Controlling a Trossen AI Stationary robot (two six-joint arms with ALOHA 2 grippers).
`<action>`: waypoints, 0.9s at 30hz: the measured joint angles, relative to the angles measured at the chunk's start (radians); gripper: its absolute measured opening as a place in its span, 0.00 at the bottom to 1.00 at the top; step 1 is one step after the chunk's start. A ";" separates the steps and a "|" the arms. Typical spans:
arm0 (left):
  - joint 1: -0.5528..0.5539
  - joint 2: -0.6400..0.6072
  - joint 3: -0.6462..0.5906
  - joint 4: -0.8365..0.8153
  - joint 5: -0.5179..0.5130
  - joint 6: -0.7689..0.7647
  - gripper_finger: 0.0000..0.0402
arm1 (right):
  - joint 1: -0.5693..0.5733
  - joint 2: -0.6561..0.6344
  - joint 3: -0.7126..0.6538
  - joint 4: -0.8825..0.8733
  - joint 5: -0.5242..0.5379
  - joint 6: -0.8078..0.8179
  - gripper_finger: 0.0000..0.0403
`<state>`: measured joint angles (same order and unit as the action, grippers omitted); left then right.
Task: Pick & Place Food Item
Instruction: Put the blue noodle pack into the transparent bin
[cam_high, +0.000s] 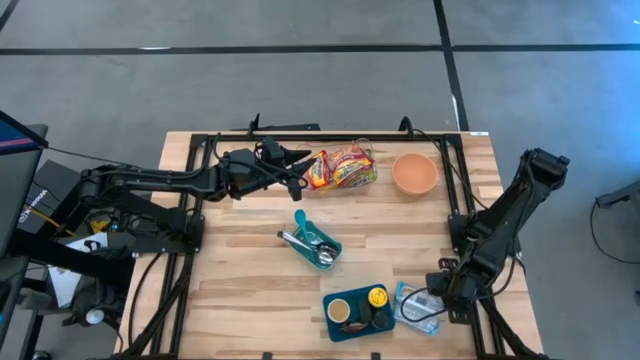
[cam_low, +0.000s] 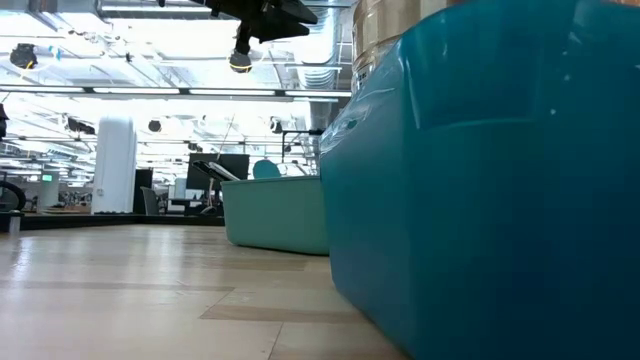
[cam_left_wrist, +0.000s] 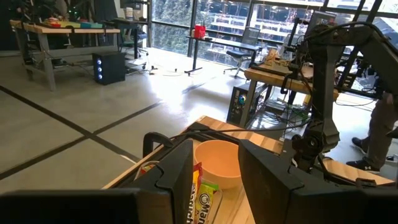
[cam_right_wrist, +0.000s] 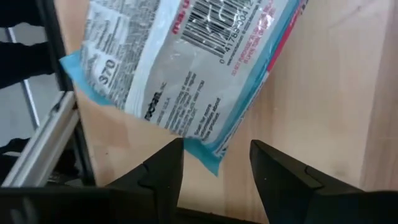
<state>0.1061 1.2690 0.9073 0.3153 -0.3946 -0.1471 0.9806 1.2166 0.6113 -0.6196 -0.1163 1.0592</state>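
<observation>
Fingers of the right gripper (cam_right_wrist: 214, 165) stand apart just over one corner of the silver-and-blue foil food packet (cam_right_wrist: 180, 68), which lies flat on the wooden table (cam_right_wrist: 323, 99) near its right front edge. The left gripper (cam_high: 297, 167) hovers beside the red-and-yellow snack bags (cam_high: 342, 168) at the back, jaws apart, holding nothing.

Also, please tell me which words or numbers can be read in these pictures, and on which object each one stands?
"370": on the silver and blue packet, right wrist view.
Barcode digits beginning "0 417": same packet; the rest and the small print are too blurred.
Yellow lettering on the red snack bag: cut off, unreadable.
</observation>
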 joint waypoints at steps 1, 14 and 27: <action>0.000 0.000 0.000 0.000 0.000 0.000 0.30 | 0.000 0.010 0.000 0.000 0.002 0.004 0.44; 0.000 0.000 0.000 0.000 0.000 0.000 0.30 | 0.001 0.147 0.000 0.037 -0.020 0.007 0.42; 0.000 0.000 0.000 0.000 0.000 0.000 0.30 | 0.001 0.142 0.001 0.037 -0.025 0.007 0.29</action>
<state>0.1062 1.2690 0.9073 0.3153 -0.3946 -0.1471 0.9813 1.3590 0.6125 -0.5823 -0.1413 1.0661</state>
